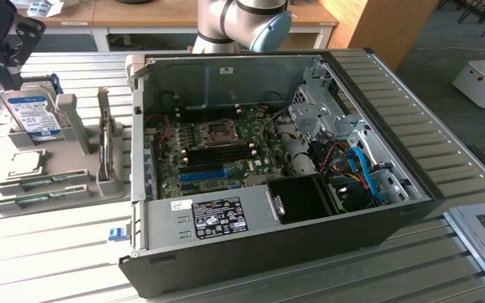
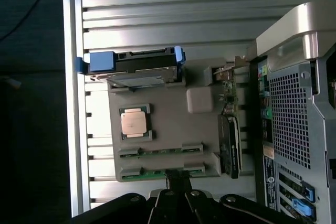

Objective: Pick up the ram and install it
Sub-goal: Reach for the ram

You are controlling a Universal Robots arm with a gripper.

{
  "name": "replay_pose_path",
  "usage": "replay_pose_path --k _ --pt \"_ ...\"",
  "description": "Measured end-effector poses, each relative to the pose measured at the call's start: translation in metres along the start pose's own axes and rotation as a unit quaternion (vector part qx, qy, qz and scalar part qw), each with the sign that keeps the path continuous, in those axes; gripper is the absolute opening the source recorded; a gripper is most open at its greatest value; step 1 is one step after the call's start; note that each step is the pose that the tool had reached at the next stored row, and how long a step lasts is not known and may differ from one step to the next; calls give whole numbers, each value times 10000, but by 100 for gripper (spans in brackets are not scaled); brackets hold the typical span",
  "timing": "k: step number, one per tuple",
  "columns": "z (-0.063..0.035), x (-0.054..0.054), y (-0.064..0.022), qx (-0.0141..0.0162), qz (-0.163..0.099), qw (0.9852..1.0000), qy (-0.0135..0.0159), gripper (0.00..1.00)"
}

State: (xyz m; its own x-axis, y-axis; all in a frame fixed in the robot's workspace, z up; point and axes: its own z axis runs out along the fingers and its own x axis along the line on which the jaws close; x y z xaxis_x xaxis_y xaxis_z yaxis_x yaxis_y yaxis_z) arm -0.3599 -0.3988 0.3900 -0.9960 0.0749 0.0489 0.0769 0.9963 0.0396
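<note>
Two ram sticks, long, thin and green, sit in parallel slots of a grey holder [image 1: 57, 196]. The ram [image 1: 43, 182] lies just beside the second ram stick [image 1: 35, 199]. Both are at the exterior view's left of the open computer case [image 1: 251, 252].

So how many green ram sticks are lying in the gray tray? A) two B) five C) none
A: two ram sticks lie side by side in the tray, beside the square chip.

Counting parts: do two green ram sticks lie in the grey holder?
Yes, two green ram sticks lie in the grey holder's slots.
</note>
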Motion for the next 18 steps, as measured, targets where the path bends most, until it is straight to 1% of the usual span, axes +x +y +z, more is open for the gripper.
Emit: replay_pose_path --k 5,10,18 --pt "6 87 -7 0 -1 10000 0 10" --pt "10 151 -12 0 -2 10000 0 10" --pt "10 156 -12 0 -3 10000 0 10"
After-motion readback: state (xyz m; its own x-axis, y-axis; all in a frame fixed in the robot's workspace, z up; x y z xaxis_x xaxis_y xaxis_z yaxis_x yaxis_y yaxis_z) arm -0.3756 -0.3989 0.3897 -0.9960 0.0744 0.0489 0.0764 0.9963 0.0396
